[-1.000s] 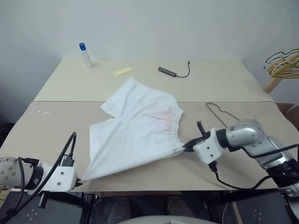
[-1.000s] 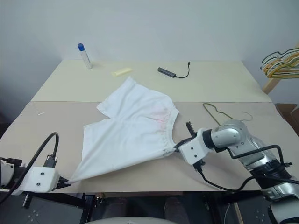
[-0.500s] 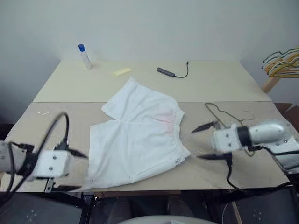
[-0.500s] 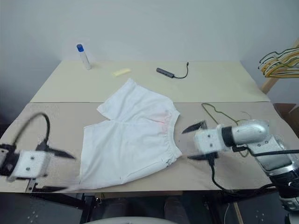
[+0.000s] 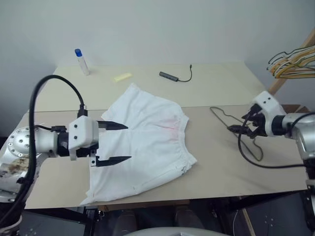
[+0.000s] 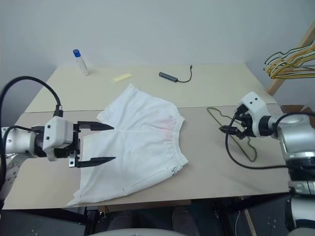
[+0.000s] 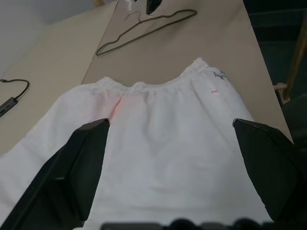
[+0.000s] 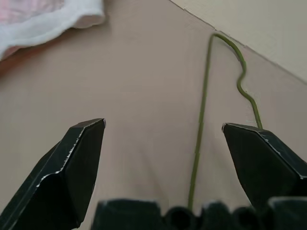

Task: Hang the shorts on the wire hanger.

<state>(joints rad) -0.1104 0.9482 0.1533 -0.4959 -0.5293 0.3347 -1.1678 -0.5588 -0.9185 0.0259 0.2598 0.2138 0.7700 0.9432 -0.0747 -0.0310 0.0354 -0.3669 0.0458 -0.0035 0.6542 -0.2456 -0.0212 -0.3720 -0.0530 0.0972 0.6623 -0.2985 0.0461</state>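
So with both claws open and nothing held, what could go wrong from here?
1. The wire hanger is thin and lies flat on the table; the right claw, open above it, may slip off the wire or only scrape the table.
2. A black cable loops over the hanger's area and could snag it on lifting.
3. The shorts lie close to the near table edge; the left claw could drag them off.

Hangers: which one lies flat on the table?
The single olive-green wire hanger, lying on the table by the right tool. The yellow and dark hangers hang bunched on the wooden rack.
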